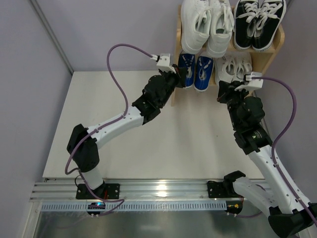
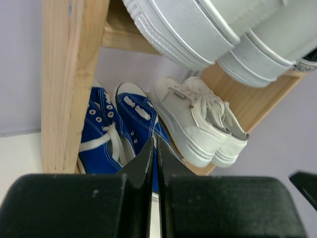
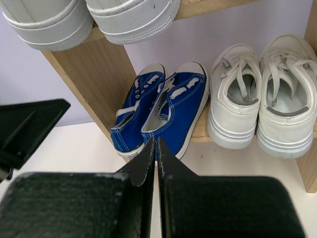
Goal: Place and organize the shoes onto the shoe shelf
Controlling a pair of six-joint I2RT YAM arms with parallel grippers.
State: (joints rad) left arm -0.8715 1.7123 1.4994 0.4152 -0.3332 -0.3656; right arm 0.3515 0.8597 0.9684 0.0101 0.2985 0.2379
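The wooden shoe shelf [image 1: 275, 49] stands at the back right. Its top tier holds the plain white low-tops [image 1: 207, 22] and the black canvas pair [image 1: 258, 22]. Its lower tier holds the blue canvas pair [image 1: 195, 71] on the left and the smaller white lace-ups [image 1: 237, 66] on the right. My left gripper [image 1: 179, 75] is shut and empty just in front of the blue pair [image 2: 116, 130]. My right gripper [image 1: 228, 88] is shut and empty in front of the small white pair [image 3: 262, 94]. The blue pair [image 3: 163, 109] also shows in the right wrist view.
The shelf's left side panel [image 2: 69, 84] is close beside my left gripper. The white table [image 1: 99, 129] stretches to the left and front of the shelf. Purple cables [image 1: 119, 74] loop over both arms. A lilac wall stands behind the shelf.
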